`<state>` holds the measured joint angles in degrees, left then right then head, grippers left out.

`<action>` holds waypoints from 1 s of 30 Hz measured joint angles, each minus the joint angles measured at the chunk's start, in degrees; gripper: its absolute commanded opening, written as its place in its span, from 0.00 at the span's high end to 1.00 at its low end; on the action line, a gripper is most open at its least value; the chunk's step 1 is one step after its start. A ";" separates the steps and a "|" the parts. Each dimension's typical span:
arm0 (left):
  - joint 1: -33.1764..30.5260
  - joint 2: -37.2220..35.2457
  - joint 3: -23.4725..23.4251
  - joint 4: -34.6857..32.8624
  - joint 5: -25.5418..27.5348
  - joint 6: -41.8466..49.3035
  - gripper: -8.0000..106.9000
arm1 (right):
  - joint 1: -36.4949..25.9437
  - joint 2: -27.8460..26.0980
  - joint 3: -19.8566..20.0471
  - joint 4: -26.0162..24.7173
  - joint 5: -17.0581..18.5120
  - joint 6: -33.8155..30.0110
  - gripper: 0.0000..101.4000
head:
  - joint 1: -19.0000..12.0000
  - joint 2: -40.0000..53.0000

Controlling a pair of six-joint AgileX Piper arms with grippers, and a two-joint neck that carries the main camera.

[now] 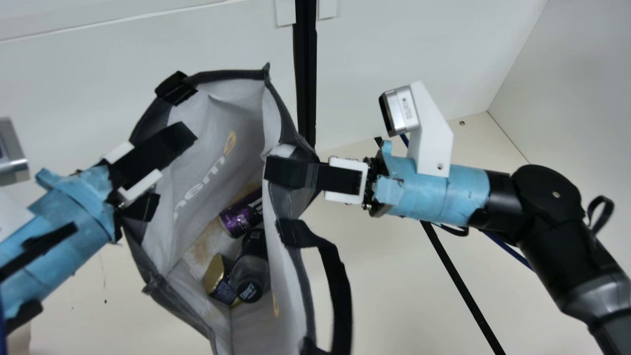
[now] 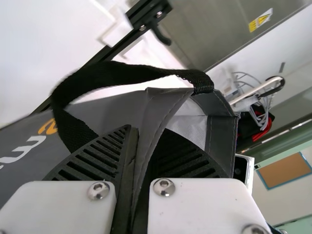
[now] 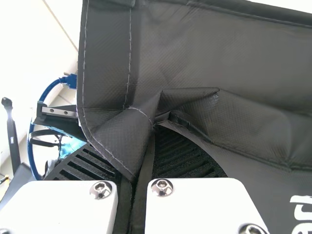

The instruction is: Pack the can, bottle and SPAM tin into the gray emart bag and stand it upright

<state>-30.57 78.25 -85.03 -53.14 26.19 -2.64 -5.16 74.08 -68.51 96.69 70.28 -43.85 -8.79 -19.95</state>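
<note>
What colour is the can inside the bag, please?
The can is purple, clearest in the main view.

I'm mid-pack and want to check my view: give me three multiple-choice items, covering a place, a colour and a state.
1. Where is the can?
A) On the table
B) Inside the bag
C) In the right gripper

2. What colour is the bag's handle?
A) Orange
B) White
C) Black

3. How is the left gripper?
A) Shut on the bag's edge
B) Open, away from the bag
C) Shut on the bottle

1 B: the main view shows it down between the bag's walls.
2 C: the strap looping off the rim is black.
3 A: the left wrist view shows fabric pinched between its fingers.
</note>
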 measured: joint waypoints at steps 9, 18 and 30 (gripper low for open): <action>-6.20 -3.46 -2.26 17.59 -0.31 -15.38 1.00 | -0.03 -7.25 -0.74 -2.10 -0.06 4.81 1.00 | 0.00 0.00; -11.70 -5.74 -7.01 34.97 5.66 -31.46 1.00 | -2.73 -13.49 -0.79 -4.98 -0.06 9.16 1.00 | 0.00 0.09; -16.98 -5.39 -11.09 42.04 19.86 -43.76 1.00 | -6.16 -17.93 2.60 -14.56 -0.10 11.85 1.00 | 0.09 0.09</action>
<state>-47.54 72.86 -96.12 -11.10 46.05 -46.40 -11.31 56.15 -65.91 82.13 70.18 -32.00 -8.70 -19.86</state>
